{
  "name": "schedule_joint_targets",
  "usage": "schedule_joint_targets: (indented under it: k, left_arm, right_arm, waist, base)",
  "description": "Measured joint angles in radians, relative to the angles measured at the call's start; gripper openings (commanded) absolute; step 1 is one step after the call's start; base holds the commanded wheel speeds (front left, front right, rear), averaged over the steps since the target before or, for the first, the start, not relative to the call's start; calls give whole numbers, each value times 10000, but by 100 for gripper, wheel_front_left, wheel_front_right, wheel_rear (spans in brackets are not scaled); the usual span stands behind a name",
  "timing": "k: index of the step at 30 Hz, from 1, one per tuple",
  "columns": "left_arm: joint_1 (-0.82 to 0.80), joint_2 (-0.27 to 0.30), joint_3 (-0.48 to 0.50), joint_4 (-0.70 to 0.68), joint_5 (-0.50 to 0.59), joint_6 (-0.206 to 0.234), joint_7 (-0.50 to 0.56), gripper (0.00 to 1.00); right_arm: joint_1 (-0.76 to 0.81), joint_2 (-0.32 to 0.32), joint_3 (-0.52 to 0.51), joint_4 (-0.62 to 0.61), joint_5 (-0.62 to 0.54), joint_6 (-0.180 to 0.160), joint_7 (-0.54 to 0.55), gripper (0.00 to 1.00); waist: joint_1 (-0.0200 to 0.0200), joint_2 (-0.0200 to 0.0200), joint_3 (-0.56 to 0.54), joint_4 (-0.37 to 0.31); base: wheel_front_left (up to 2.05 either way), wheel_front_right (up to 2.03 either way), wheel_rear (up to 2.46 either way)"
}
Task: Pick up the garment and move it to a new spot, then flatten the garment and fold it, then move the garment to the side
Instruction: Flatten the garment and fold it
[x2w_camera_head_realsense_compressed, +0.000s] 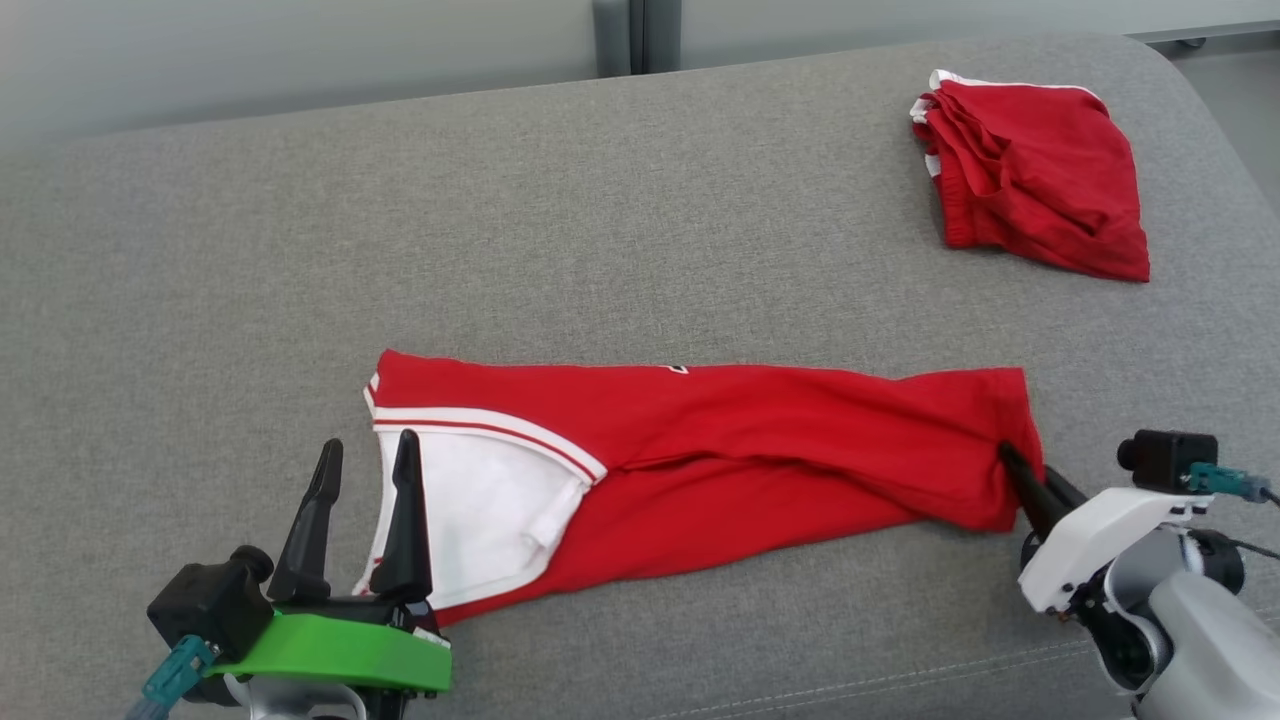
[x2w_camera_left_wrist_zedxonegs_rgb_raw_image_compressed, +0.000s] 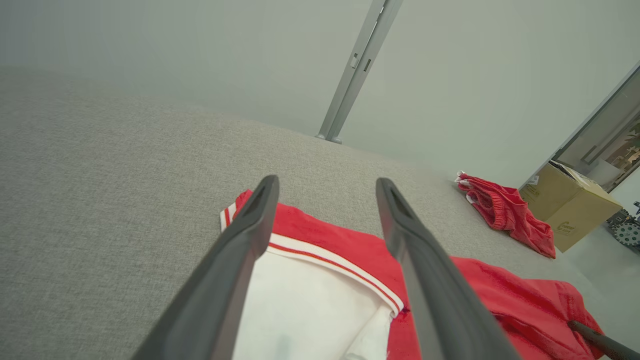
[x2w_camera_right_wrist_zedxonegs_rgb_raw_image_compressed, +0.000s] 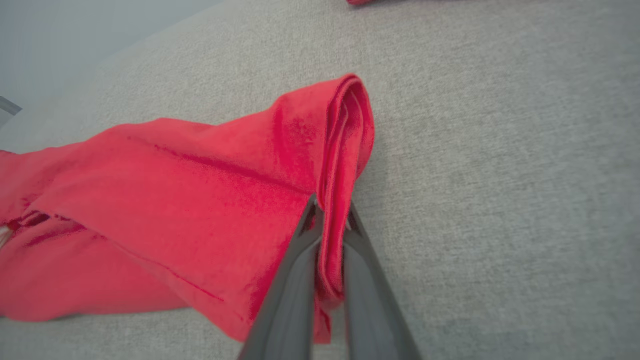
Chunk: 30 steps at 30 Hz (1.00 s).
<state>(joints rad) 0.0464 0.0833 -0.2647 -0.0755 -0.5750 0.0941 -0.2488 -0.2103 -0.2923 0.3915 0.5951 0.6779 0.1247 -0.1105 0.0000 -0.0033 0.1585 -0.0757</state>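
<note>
Where the garment (x2w_camera_head_realsense_compressed: 760, 440) is lying: it is stretching in a long, creased band from left to right across the near part of the grey cushion (x2w_camera_head_realsense_compressed: 640, 230).
Garment, left end: a white panel (x2w_camera_head_realsense_compressed: 480, 510) edged with red and white trim (x2w_camera_head_realsense_compressed: 500, 435) is facing up here.
Garment, right end: the folded red hem is standing up off the cushion as a narrow ridge in the right wrist view (x2w_camera_right_wrist_zedxonegs_rgb_raw_image_compressed: 175, 200).
Right gripper (x2w_camera_head_realsense_compressed: 1010, 460): its two dark fingers are closing tight on that hem, with the fabric edge running between them (x2w_camera_right_wrist_zedxonegs_rgb_raw_image_compressed: 332, 210).
Left gripper (x2w_camera_head_realsense_compressed: 369, 442): its fingers are standing wide apart and gripping nothing. In the head view one finger is overlapping the white panel and the other is sitting over bare cushion.
Left gripper, contact: the fingers are held above the cloth, not touching it.
Left wrist view: the spread fingers (x2w_camera_left_wrist_zedxonegs_rgb_raw_image_compressed: 327, 182) are framing the trimmed corner of the garment (x2w_camera_left_wrist_zedxonegs_rgb_raw_image_compressed: 350, 245).
Second red garment (x2w_camera_head_realsense_compressed: 1040, 180): it is lying bunched at the far right of the cushion, well apart from the first.
Background: a cardboard box (x2w_camera_left_wrist_zedxonegs_rgb_raw_image_compressed: 570, 205) is sitting beyond the cushion, and a metal post (x2w_camera_left_wrist_zedxonegs_rgb_raw_image_compressed: 357, 65) is rising behind it.
</note>
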Motion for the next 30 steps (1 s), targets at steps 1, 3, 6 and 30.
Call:
schedule_joint_targets:
  k: [1, 3, 6, 30]
  left_arm:
    - [2, 0, 0, 0, 13, 2, 0, 100]
    - [9, 0, 6, 0, 61, 2, 0, 100]
    - [26, 0, 10, -2, 92, 6, 0, 100]
    - [174, -13, -303, -253, 167, 21, 4, 100]
  right_arm:
    - [-62, -100, -63, 4, 12, 0, -50, 0]
    - [-179, -355, -240, 10, 13, 0, -146, 0]
    - [-332, -769, -474, 36, 67, 0, -263, 0]
    - [-1099, -796, 1338, -1988, 1187, -2, 167, 0]
  waist:
    - [0, 0, -16, -34]
    - [0, 0, -50, -104]
    - [0, 0, -107, -207]
    - [0, 0, -601, -644]
  base:
    - [0, 0, 0]
    - [0, 0, 0]
    - [0, 0, 0]
    - [0, 0, 0]
